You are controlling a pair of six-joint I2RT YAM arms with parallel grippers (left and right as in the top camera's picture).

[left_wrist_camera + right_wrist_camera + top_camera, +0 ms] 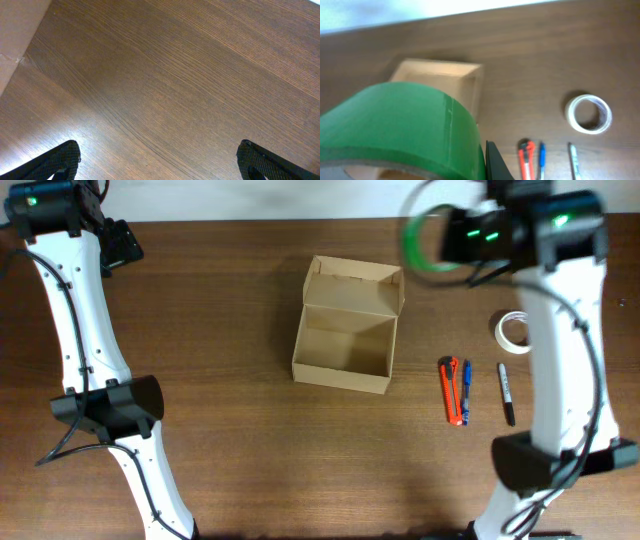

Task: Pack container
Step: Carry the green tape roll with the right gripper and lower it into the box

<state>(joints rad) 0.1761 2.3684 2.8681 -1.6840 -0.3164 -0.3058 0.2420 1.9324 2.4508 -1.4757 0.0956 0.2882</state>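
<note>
A tan cardboard box (348, 330), plain and rectangular with matte walls, sits at the middle of the dark, fine-grained wooden table (230, 440), its hinged flap lid folded back on the far side. The right pincer (455, 237) is closed tight on the wall of a green tape roll (400, 130), a wide, smooth, glossy band with a faint seam across it. It holds the roll in the air above the table, right of the box's far corner. One black finger (495, 162) shows just beside the roll's edge. Right of the box lie a whitish translucent tape ring (513, 330), flat on the wood, and nearer the front an orange utility knife (453, 390), a slim blue pen (466, 392) and a black marker (507, 393), roughly parallel. The left pincer (157, 161) hangs over bare wood grain at the far left, its ribbed black tips spread fully wide with nothing between them.
</note>
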